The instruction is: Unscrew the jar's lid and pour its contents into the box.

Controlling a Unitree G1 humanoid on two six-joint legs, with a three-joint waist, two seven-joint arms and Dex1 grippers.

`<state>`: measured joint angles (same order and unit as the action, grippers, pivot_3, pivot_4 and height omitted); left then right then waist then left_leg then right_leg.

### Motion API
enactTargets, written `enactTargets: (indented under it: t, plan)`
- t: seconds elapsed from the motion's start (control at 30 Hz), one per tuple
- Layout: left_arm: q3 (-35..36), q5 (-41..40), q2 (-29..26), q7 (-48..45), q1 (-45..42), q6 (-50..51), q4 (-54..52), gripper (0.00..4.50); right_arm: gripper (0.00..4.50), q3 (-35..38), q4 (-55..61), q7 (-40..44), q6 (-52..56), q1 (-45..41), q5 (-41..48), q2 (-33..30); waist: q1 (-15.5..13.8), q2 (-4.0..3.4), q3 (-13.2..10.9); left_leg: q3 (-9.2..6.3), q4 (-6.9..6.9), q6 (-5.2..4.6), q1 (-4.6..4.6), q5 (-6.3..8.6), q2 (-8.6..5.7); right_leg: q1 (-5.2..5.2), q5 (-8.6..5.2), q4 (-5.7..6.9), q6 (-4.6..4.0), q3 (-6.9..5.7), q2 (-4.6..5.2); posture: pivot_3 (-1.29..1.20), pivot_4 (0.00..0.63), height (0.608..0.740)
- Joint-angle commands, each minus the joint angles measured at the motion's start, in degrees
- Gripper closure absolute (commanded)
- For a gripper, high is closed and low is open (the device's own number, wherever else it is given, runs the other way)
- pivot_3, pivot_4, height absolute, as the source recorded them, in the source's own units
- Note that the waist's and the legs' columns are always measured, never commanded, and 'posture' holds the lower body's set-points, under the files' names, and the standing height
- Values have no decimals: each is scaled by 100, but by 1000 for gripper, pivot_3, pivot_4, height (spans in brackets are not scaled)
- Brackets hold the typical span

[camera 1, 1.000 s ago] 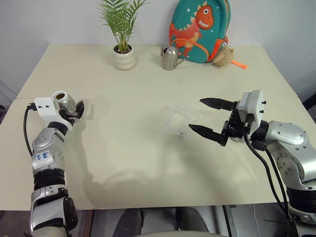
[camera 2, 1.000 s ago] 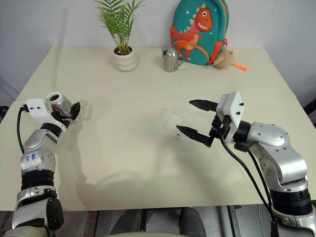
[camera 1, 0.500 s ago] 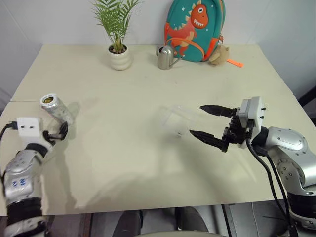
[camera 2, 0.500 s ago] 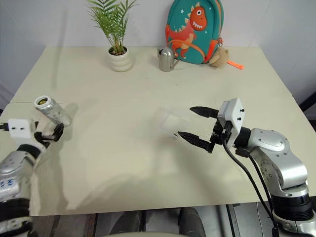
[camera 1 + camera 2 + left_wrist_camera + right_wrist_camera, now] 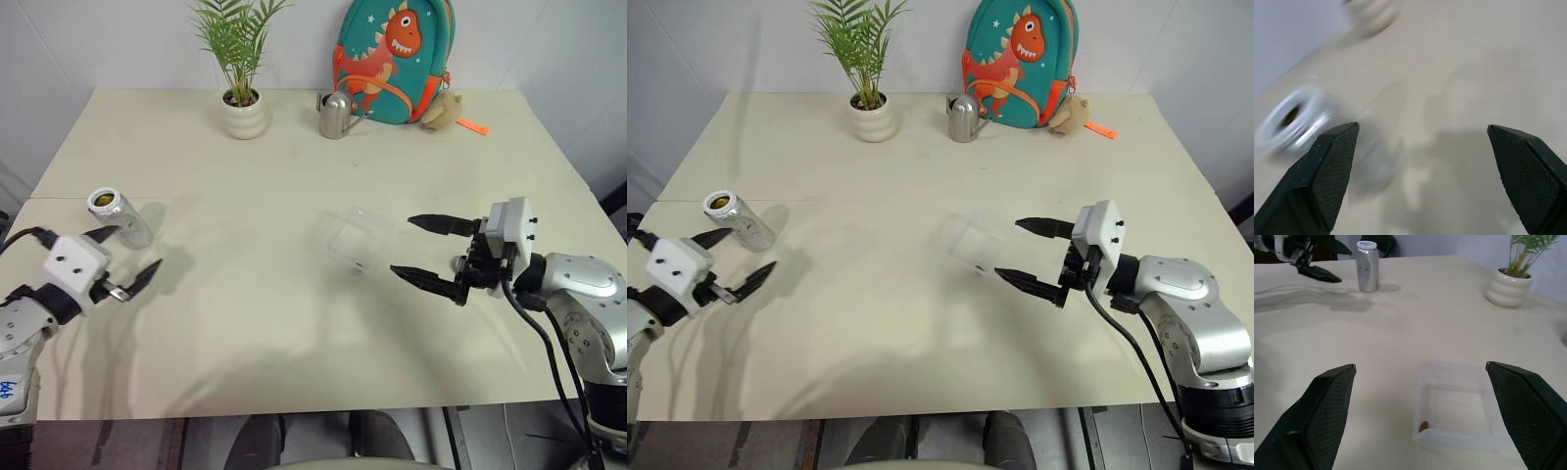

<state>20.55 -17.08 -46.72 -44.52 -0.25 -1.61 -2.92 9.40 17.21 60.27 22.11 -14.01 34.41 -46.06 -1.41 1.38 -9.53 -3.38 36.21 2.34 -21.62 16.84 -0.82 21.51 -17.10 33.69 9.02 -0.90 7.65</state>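
Status: late stage, by the look of it. Jar (image 5: 120,217) standing upright on the worktop (image 5: 294,176), mouth open, no lid seen on it; something olive-yellow visible in the mouth, so possibly not fully emptied. Box (image 5: 355,240) near worktop centre, transparent, with a small brownish bit (image 5: 1423,426) lying inside against its near wall. Lid not located. Left to do, as judged: confirm the jar is empty; otherwise pour the remainder.

Jar location: at 9 o'clock from the box, well apart, near the worktop's left edge.

Left end effector (image 5: 125,258): fingers spread wide, nothing between them; at 6 o'clock from the jar, just beside it, not touching. Pointed roughly level, toward 2 o'clock across the worktop.

Right end effector (image 5: 427,250): fingers spread wide, empty; at 3 o'clock from the box, tips just short of its edge, no contact evident. Held level above the worktop, pointing toward 9 o'clock, forearm trailing off at 4 o'clock.

Background, 12 o'clock: potted plant (image 5: 245,108), metal watering can (image 5: 336,115), dinosaur backpack (image 5: 392,59).
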Motion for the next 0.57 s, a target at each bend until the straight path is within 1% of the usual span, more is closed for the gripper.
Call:
enactTargets:
  t: [0.03, 0.13, 0.2, 0.3, 0.43, 0.5, 0.57]
  plan:
    - [-337, -438, -311, -1118, -158, -144, -276, 28, 0, 341, -142, 475, -71, 214, -51, -488, 12, 0, 0, 10, -1, -2, 5, 1, 3, 0, 0, 0, 0, 0, -1, 0, 150, 740]
    - [-618, -507, -486, -1792, -359, -312, -193, 28, 0, 597, -319, 727, -235, 434, -126, -797, 19, -3, -2, 39, -3, -5, 16, 4, 10, 0, -1, -2, -2, -2, -3, 0, 150, 740]
    - [-702, -549, -466, -1960, -542, -320, -75, 28, 0, 718, -382, 837, -275, 519, -124, -909, 28, -10, -6, 69, -2, -29, 25, 18, 15, 0, -1, -4, -1, -2, -2, 0, 150, 740]
    - [-801, -479, -369, -2006, -791, -343, 54, 28, 0, 757, -435, 917, -361, 488, -157, -944, 81, -9, -6, 98, 0, -33, 37, 23, 26, 0, -1, -5, 0, -7, -4, 0, 150, 740]
    - [-899, -409, -191, -1814, -1071, -254, 64, 28, 0, 743, -556, 906, -534, 320, -227, -900, 141, -9, -6, 101, 5, -33, 43, 23, 37, -1, 0, 5, -1, -8, -12, 0, 150, 740]
    - [-927, -545, -144, -1775, -1138, 57, -40, 28, 0, 750, -599, 936, -521, 300, -220, -928, 143, -8, -5, 101, 10, -33, 43, 23, 38, -1, 1, 7, -2, -8, -12, 0, 150, 740]
    - [-969, -516, -87, -1709, -1258, 109, -133, 28, 0, 777, -731, 989, -589, 285, -268, -964, 146, -7, -5, 101, 10, -33, 43, 22, 41, -1, 2, 8, -3, -7, -15, 0, 150, 740]
